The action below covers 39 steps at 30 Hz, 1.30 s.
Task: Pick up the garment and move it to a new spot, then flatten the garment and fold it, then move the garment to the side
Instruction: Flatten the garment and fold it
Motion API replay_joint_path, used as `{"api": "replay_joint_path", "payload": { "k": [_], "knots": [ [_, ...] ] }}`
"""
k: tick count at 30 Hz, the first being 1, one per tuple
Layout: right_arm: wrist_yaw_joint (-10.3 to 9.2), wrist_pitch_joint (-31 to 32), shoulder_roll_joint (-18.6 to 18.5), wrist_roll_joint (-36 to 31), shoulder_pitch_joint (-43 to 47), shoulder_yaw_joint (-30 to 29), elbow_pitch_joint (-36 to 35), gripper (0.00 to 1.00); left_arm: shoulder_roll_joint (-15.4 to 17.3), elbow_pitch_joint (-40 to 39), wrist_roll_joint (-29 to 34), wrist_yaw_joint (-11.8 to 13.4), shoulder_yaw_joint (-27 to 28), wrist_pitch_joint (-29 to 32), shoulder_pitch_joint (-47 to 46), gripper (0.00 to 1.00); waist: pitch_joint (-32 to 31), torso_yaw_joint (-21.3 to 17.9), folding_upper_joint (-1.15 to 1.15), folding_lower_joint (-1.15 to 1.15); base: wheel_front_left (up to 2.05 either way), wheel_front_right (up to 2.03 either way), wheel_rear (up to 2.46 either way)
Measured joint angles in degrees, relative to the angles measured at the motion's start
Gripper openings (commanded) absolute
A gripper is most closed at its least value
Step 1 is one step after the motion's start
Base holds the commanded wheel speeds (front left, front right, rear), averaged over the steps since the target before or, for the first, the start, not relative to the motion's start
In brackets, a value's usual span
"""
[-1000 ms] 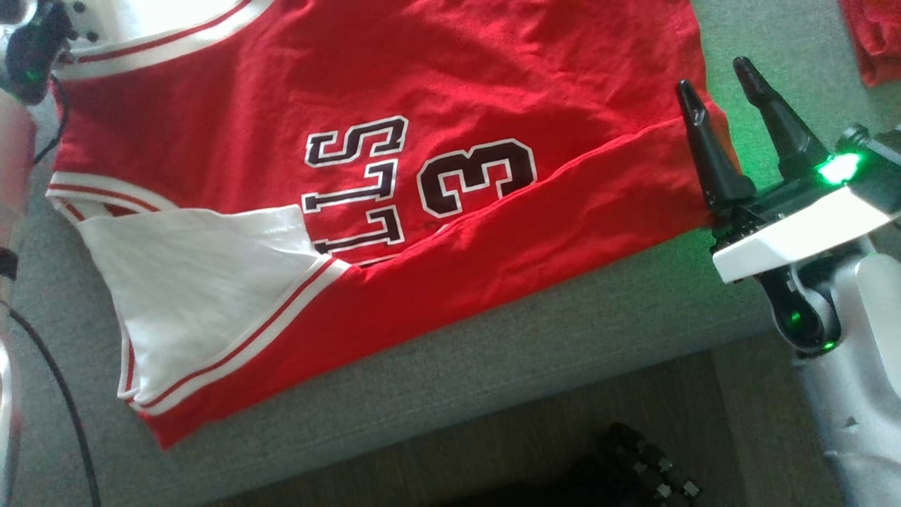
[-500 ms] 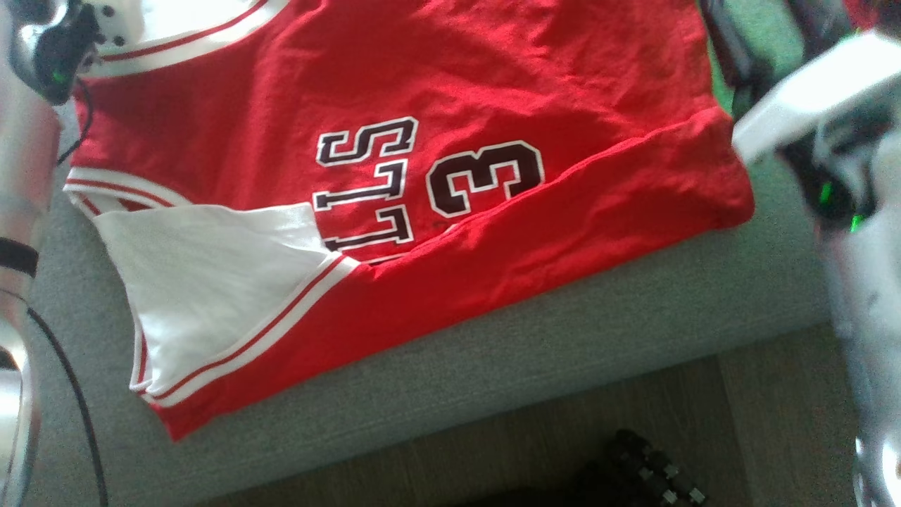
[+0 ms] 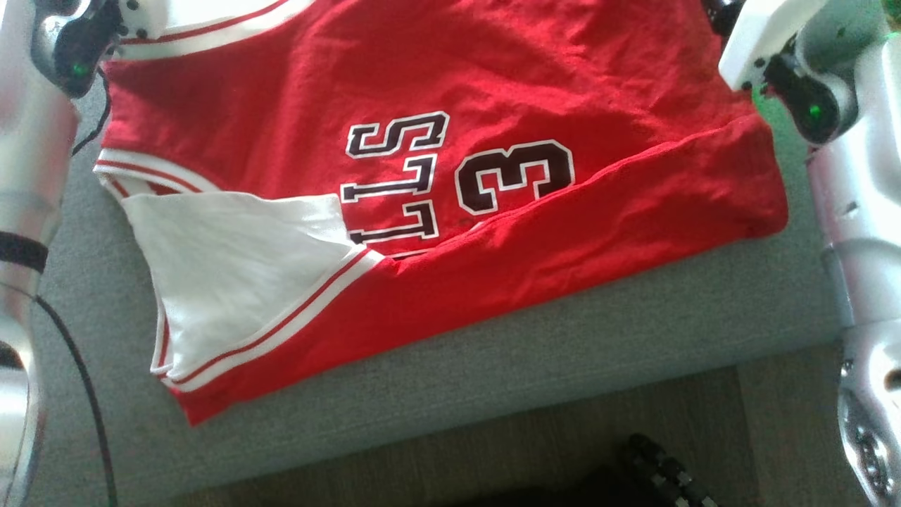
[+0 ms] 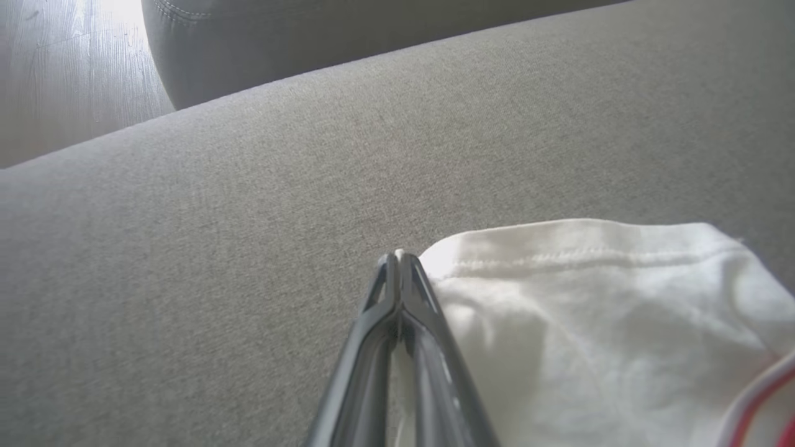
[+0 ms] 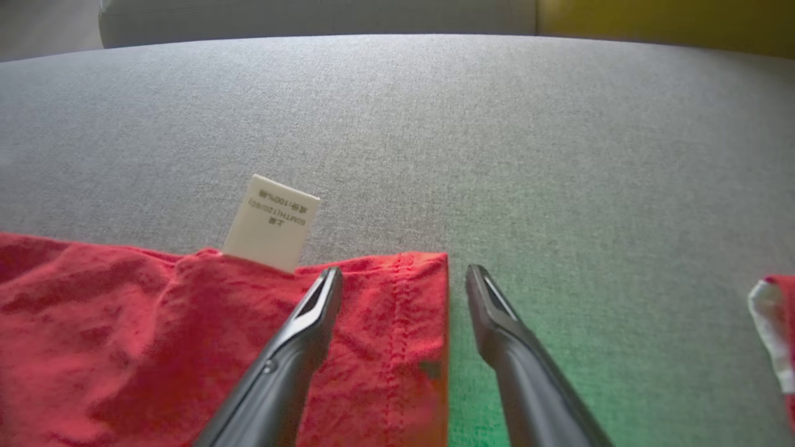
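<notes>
The garment [image 3: 436, 91], a red jersey with white sleeves and black lettering, lies spread on the grey cushion [image 3: 493, 352]. In the left wrist view my left gripper [image 4: 398, 255] is shut on the edge of a white sleeve corner [image 4: 590, 310], with white cloth showing between its fingers. In the right wrist view my right gripper [image 5: 404, 273] is open and straddles the garment's red hem corner [image 5: 397, 347]: one finger lies over the cloth, the other over bare cushion. A white care label [image 5: 271, 222] sticks out of the hem beside it.
My left arm [image 3: 35, 141] and right arm [image 3: 852, 176] flank the jersey. A black cable [image 3: 84, 394] runs down the left. Wooden floor [image 3: 493, 458] and a dark object [image 3: 662, 472] lie past the cushion's near edge. Another red-and-white cloth [image 5: 776, 323] lies to the right.
My left gripper has closed on the white sleeve edge. The right gripper has moved up along the garment's right edge, out of the head view. The head camera has shifted slightly.
</notes>
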Motion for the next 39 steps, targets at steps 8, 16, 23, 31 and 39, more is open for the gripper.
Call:
{"api": "replay_joint_path", "payload": {
  "k": [8, 16, 23, 31, 39],
  "knots": [
    [0.00, -0.30, 0.23, -0.24, -2.40, 0.18, 5.09, 0.68, 0.15, -0.15, -1.00, 0.00, -1.69, -0.24, -0.26, 0.00, 0.40, 0.36, 0.00, 0.00, 0.00, 0.00, 0.00],
    [0.00, -2.34, 0.31, -0.22, -5.24, 0.69, 8.26, 0.18, 0.10, -0.09, -2.02, 0.00, -3.38, -0.74, -1.35, 0.00, 0.66, 0.91, 0.00, 0.00, 0.00, 0.00, 0.00],
    [0.00, -5.22, 0.12, 0.29, -6.32, 1.23, 10.59, 0.00, 0.53, -0.47, -2.33, 0.00, -4.68, -5.61, -1.40, 0.00, 0.33, 1.69, 0.00, 0.00, 0.00, 0.00, 0.00],
    [0.00, -10.69, -0.60, 0.27, -7.84, -2.63, 13.85, 0.00, 0.85, -0.46, -1.26, -0.07, -5.12, -14.47, -2.66, 0.00, -1.20, 2.88, 0.00, 0.00, 0.00, 0.00, 0.00],
    [0.00, -13.27, -2.23, 0.31, -7.88, -4.70, 15.47, 0.00, 0.64, -0.56, -0.81, -0.07, -5.15, -22.47, -2.69, 0.00, -3.12, 4.29, 0.00, 0.00, 0.00, 0.00, 0.00]
  ]
}}
